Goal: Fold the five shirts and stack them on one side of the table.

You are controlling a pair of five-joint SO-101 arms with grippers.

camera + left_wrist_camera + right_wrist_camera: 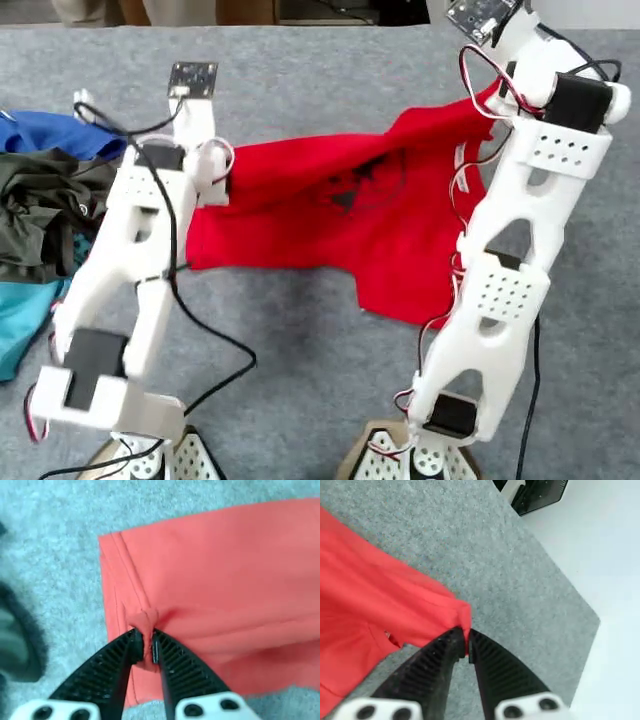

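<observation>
A red shirt (340,215) with a dark print lies spread across the middle of the grey table, partly lifted at both ends. My left gripper (145,647) is shut on a pinched fold near the red shirt's (225,580) hem; in the high view it sits at the shirt's left edge (212,180). My right gripper (466,642) is shut on a corner of the red shirt (380,605), holding it up off the table at the far right (490,95).
A heap of other shirts lies at the table's left edge: blue (50,135), dark olive (45,205) and teal (25,315). Grey felt (300,380) covers the table in front of the red shirt. The table's far right edge (580,605) is near the right gripper.
</observation>
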